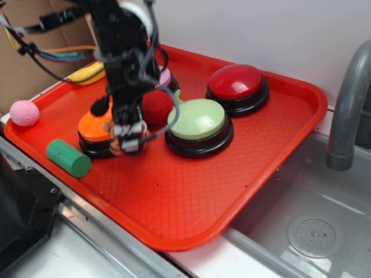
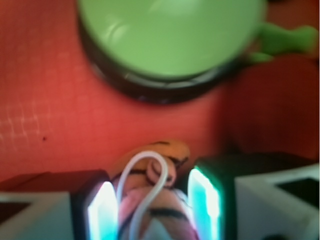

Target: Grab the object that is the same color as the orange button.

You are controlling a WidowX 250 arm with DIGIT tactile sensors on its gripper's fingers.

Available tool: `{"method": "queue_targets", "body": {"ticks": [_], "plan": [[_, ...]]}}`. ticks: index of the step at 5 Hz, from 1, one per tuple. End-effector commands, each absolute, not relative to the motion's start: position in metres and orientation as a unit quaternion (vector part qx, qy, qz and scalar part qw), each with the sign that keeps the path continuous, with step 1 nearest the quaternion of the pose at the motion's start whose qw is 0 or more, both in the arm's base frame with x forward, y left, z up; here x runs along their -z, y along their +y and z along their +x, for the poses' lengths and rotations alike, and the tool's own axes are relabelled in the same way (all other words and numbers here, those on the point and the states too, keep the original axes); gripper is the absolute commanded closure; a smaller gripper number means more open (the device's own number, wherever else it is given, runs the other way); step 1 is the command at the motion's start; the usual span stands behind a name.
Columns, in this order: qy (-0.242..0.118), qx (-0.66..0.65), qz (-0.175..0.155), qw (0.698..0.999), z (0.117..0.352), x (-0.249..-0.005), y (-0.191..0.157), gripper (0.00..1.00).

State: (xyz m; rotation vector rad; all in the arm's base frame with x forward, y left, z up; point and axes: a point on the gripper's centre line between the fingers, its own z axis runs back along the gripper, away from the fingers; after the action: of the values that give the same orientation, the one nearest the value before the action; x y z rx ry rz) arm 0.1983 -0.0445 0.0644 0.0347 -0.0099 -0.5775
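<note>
Gripper (image 2: 154,210) pointed straight down from the upright arm, fingers (image 2: 101,210) pinched on the striped tiger toy (image 2: 160,170), held just right of the orange button (image 1: 95,128), near the green button (image 1: 199,121), long axis unclear.

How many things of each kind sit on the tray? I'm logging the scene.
Push buttons: 4 in view (orange, green, red, pink)
Balls: 2 (pink, red fuzzy)
Green cylinder: 1
Plush tiger: 1 (in the gripper, not counted)
Yellow banana-like toy: 1
Total in view on the tray: 8

Striped orange tiger toy (image 2: 155,200) between jaws, beside orange button (image 1: 97,128).
</note>
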Motion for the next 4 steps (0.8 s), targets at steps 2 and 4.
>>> {"method": "queue_targets", "body": {"ticks": [2, 4], "plan": [[0.029, 0.026, 0.045, 0.998, 0.177, -0.157, 0.017, 1.0], [0.023, -0.066, 0.076, 0.995, 0.156, -0.163, 0.048, 1.0]]}}
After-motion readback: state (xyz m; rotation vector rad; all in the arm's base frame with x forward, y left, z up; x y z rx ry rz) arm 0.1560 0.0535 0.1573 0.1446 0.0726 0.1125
